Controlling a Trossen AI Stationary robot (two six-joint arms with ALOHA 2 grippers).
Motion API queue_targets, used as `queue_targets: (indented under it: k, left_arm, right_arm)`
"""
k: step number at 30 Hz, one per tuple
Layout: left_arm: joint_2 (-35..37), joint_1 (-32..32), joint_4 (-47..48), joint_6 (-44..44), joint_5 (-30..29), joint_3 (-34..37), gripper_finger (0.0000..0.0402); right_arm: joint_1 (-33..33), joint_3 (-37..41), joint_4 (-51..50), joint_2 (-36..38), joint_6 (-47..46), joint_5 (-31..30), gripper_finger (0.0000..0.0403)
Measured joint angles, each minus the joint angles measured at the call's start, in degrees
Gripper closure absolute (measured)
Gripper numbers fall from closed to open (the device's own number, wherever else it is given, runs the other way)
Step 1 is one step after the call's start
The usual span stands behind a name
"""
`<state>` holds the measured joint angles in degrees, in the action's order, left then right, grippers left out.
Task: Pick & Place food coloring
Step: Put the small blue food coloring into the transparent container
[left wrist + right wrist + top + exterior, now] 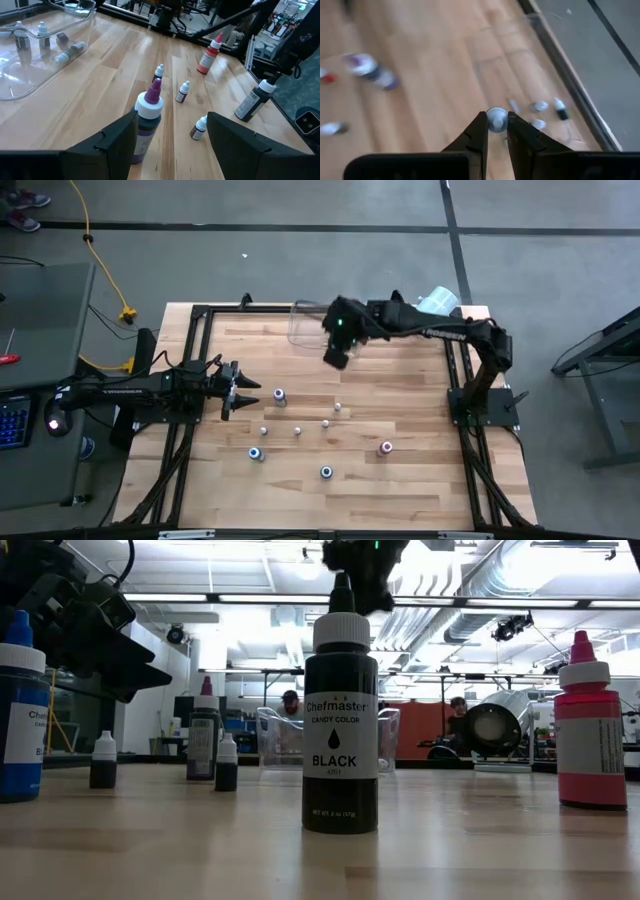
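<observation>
i've got my right end effector (496,131) pinching a small food coloring bottle (496,120) by its cap, carried above the clear bin (305,323) for dropping; left end effector (170,135) waits wide on the desk (400,480).

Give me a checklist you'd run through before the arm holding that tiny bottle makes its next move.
1. Grip: ok. The right gripper pinches a small bottle at its white cap.
2. Bottle above the clear bin: cannot tell; it hangs near the bin's edge.
3. Room in the bin: ok; only a few bottles lie inside.
4. Left gripper out of the way: ok; jaws open beside a purple-tipped bottle.
5. Table cleared: not ok; the black bottle and pink bottle stand there.
</observation>
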<state>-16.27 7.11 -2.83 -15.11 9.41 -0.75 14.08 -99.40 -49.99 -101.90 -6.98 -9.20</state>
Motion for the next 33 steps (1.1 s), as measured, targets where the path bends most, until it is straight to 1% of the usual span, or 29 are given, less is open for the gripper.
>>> queue_targets:
  k: [3,7,13,16,24,29,33]
  left_arm:
    - [0.0,-0.01,0.0,0.0,0.0,0.0,0.0167]
    - [0.0,0.0,-0.02,0.0,0.0,0.0,0.0167]
    - [0.0,0.0,-0.02,0.0,0.0,0.0,0.0167]
    - [0.0,0.0,0.0,0.0,0.0,0.0,0.0167]
    - [0.0,0.0,0.0,0.0,0.0,0.0,0.0167]
    - [-0.01,0.0,-0.01,0.0,0.0,0.0,0.0167]
    - [0.0,-0.02,-0.02,0.0,0.0,0.0,0.0167]
  right_arm:
    - [3.85,3.0,3.28,0.0,-1.33,1.05,0.0355]
    - [8.88,7.77,7.3,0.0,-3.02,3.92,0.0353]
    - [14.16,13.66,12.3,-0.61,-6.11,4.89,0.0353]
    - [15.71,13.77,12.34,-2.57,-7.36,5.17,0.035]
    - [17.17,11.44,11.93,-9.5,-10.54,6.22,0.0353]
    - [18.15,11.44,12.1,-12.15,-10.78,6.2,0.0349]
    - [18.72,11.44,14.23,-13.47,-10.83,6.22,0.0351]
